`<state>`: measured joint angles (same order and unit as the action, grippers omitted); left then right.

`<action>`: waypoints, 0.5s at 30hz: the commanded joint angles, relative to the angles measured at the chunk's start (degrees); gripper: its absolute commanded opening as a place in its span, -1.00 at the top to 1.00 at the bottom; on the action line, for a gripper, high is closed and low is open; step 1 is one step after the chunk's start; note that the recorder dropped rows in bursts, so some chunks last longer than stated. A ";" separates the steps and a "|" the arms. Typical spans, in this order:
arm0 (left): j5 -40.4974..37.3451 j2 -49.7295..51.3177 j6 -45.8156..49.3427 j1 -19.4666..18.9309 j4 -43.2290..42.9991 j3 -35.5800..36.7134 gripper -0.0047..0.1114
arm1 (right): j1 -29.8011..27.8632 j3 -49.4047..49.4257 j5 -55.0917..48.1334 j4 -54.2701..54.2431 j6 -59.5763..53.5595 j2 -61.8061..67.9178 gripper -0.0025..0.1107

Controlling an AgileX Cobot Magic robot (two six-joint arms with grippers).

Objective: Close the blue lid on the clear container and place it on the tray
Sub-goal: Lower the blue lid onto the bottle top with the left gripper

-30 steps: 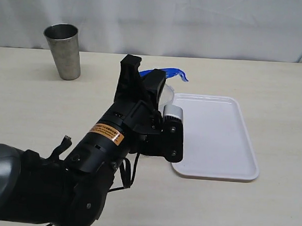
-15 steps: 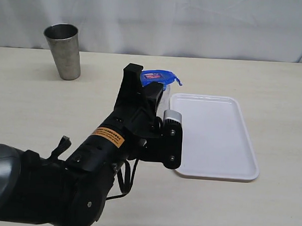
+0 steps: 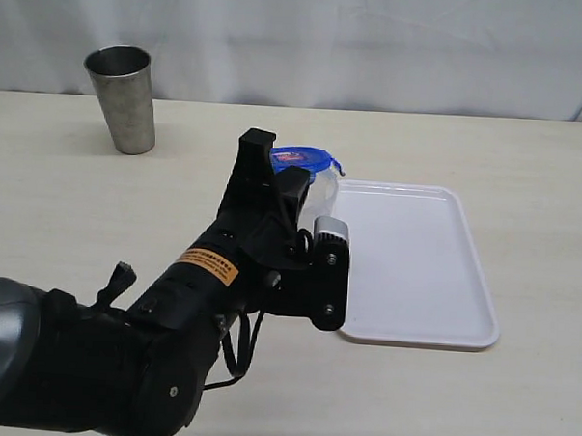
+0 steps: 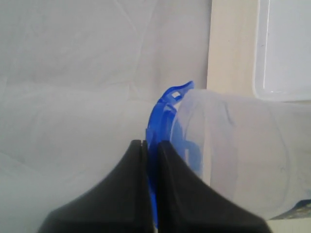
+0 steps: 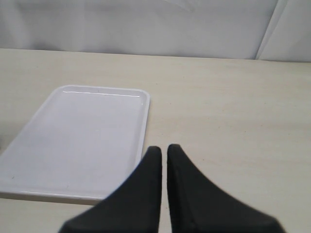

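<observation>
My left gripper (image 3: 274,165) is shut on the edge of the blue lid (image 3: 303,159), which lies roughly flat over the mouth of the clear container (image 3: 324,188). The container stands on the table just left of the tray (image 3: 414,272), with my arm hiding most of it. In the left wrist view the black fingers (image 4: 167,160) pinch the lid's rim (image 4: 163,109) against the container's opening (image 4: 233,145). My right gripper (image 5: 164,148) is shut on nothing and hovers over the table by the tray's (image 5: 77,141) near corner. It does not show in the exterior view.
A shiny steel cup (image 3: 122,100) stands at the back left of the table. The white tray holds nothing. A white curtain hangs behind the table. My left arm's bulk fills the front left of the exterior view.
The blue lid has swung down from a raised, tilted position to lie flat over the container's mouth, my left gripper moving with it. The right gripper has stayed shut.
</observation>
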<state>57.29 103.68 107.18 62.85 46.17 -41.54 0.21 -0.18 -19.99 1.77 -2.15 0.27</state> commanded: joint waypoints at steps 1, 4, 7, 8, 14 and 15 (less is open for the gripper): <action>-1.73 -0.19 1.95 0.47 1.46 0.14 0.92 | -0.24 0.18 0.36 -0.04 0.05 -0.27 0.88; -0.98 -0.19 1.95 0.47 1.46 0.14 0.92 | -0.24 0.18 0.36 -0.04 0.05 -0.27 0.88; -0.66 -0.19 1.95 0.47 1.46 0.14 0.92 | -0.24 0.18 0.36 -0.04 0.05 -0.27 0.88; -0.66 -0.19 1.95 0.47 1.46 0.14 0.92 | -0.24 0.18 0.36 -0.04 0.05 -0.27 0.88; -0.71 -0.19 1.95 0.47 1.46 0.14 0.92 | -0.24 0.18 0.36 -0.04 0.05 -0.27 0.88; -0.60 -0.19 2.04 0.47 1.46 0.14 0.92 | -0.24 0.18 0.36 -0.04 0.05 -0.27 0.88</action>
<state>55.93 103.68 109.29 62.85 46.79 -41.54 0.21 -0.18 -19.99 1.77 -2.15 0.27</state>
